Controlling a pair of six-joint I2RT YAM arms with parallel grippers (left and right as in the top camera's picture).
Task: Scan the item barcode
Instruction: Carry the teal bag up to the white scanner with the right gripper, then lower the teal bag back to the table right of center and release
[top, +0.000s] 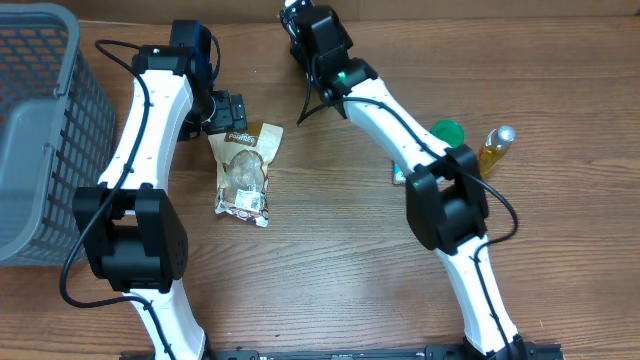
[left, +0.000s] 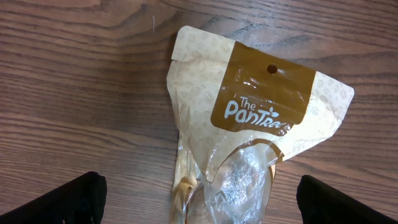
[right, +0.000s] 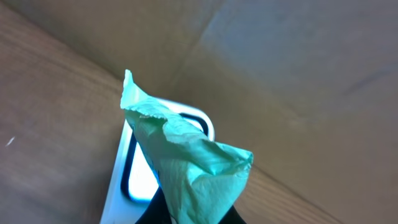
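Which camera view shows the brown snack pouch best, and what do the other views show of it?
The left wrist view: the pouch is close and its printed label is readable. The overhead view shows the whole pouch, but small. The right wrist view does not show it, only a green packet.

Saw a cream snack pouch (left: 199, 93) faintly printed with small motifs, crossed by a brown header band with white lettering above a clear window. Under the pouch, found a table (top: 330, 270) of mid-brown wood streaked with darker grain. Left of the pouch, noted a grey basket (top: 60, 150) in an open grid pattern. Right of the pouch, noted a round green object (top: 448, 131) and an amber bottle (top: 493, 152) with a silvery cap. Also saw a plain mint-green packet (right: 193, 168).
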